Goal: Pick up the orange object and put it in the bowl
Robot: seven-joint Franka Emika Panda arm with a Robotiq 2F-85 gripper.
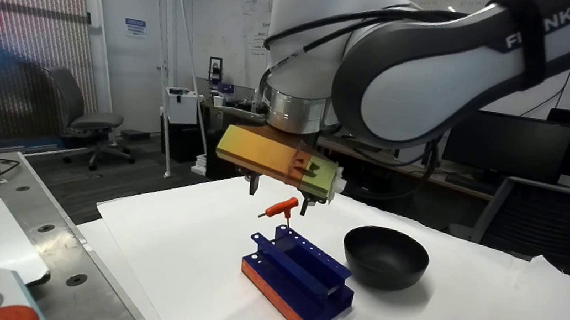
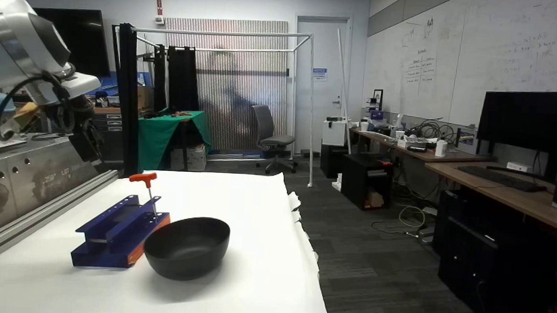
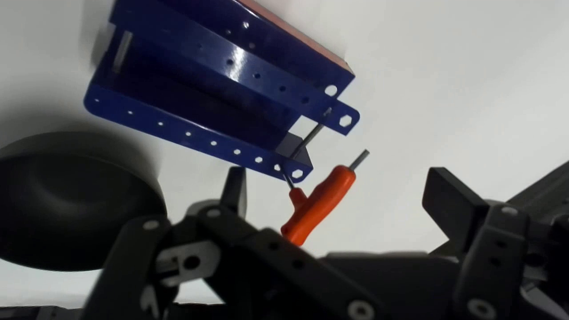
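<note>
The orange object is a T-handled hex key (image 1: 284, 207) with a thin metal shaft. It stands upright in a hole near one end of the blue rack; it also shows in an exterior view (image 2: 141, 178) and in the wrist view (image 3: 322, 202). The matte black bowl (image 1: 384, 266) stands beside the rack, and also shows in an exterior view (image 2: 189, 267) and the wrist view (image 3: 80, 200). My gripper (image 3: 341, 193) is open and empty. In the wrist view the handle lies between the fingers, nearer the left one, whose linkage hides its lower end.
The blue slotted rack (image 1: 294, 295) with an orange-red base sits on the white-covered table (image 1: 182, 257). A metal bench (image 1: 64, 263) runs along one table edge. Desks with monitors (image 1: 507, 144) and an office chair (image 1: 543, 224) stand beyond the table.
</note>
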